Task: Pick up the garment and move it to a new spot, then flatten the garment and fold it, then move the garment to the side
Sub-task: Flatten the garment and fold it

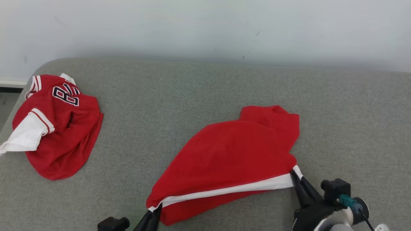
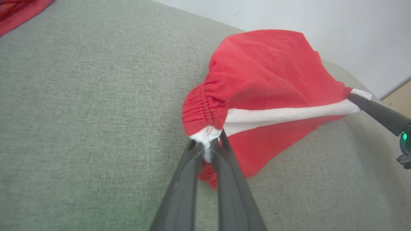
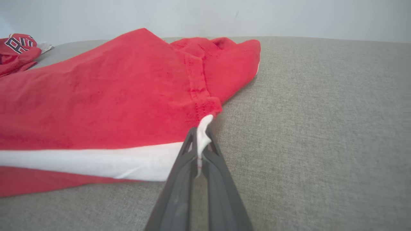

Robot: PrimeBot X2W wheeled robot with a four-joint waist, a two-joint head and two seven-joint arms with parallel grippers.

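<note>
You get the left gripper (image 1: 154,212) only in part in the head view; the bottom edge cuts off its body, so only the two dark fingers (image 1: 148,221) and a black block (image 1: 113,223) beside them show. The underside of the red garment (image 1: 231,150) is hidden, so you cannot tell how the cloth is layered below; its far end is bunched, and it is hard to say if that is a sleeve or a collar.

The garment lies on the grey padded surface (image 1: 192,89), right of the middle and near the front; a white band along its near side is stretched between the two grippers.

The left gripper reaches in from the lower left, and its fingers are pressed together on the white corner at the band's left end, where the red cloth is gathered; the right gripper (image 1: 293,173) comes from the lower right, slanting up and to the left, and it is clamped on the white tip at the band's right end.

A second red jersey (image 1: 57,128) lies crumpled at the far left, well apart; on it you can read a dark digit with a white outline, it looks like 8; the digit next to it is folded and not readable.
</note>
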